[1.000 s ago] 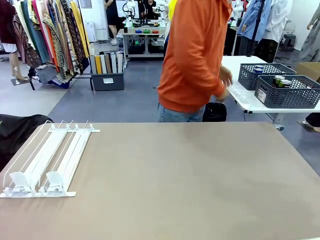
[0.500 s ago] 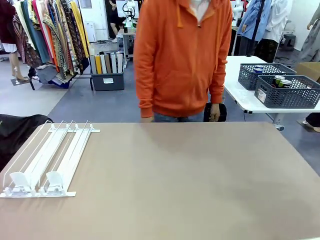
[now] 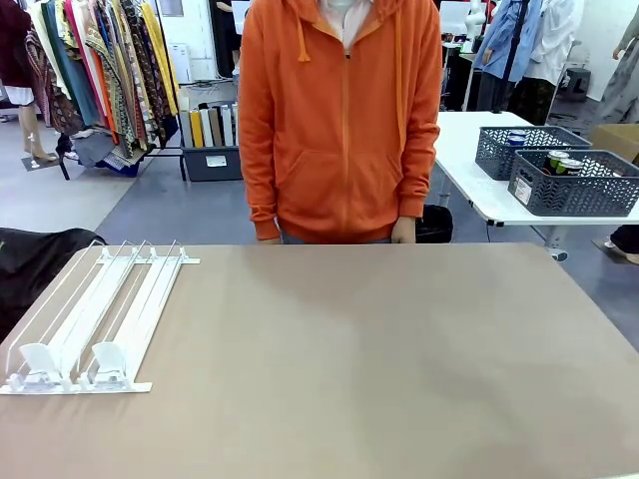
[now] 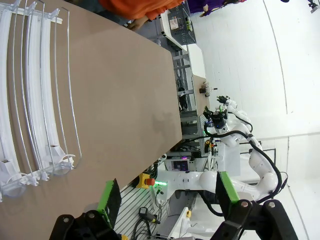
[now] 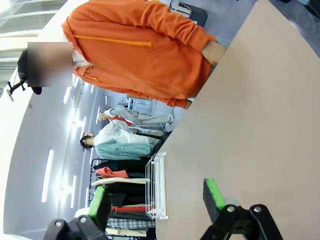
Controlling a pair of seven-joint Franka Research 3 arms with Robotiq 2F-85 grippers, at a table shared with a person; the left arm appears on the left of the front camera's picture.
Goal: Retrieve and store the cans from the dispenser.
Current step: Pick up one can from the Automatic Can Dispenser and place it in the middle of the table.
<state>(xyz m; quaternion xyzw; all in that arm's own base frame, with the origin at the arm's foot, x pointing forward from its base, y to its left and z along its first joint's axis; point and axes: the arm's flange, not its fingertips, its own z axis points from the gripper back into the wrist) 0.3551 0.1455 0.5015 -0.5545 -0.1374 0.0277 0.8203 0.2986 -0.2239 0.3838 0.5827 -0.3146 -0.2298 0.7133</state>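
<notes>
Awaiting cans: dispenser (image 3: 95,319) lay on the table's left part, rails bare, pushers at its front lip. Left gripper (image 4: 167,192) and right gripper (image 5: 157,200) both gaped wide, holding nothing. Advisable: approach cans squarely from the lip once loaded.

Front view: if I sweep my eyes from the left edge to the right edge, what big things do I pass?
Flat white rack of sloped rails on the tan table → person in an orange zip hoodie at the far edge → two dark perforated plastic baskets on a white side table, with drink cans in the nearer basket.
</notes>
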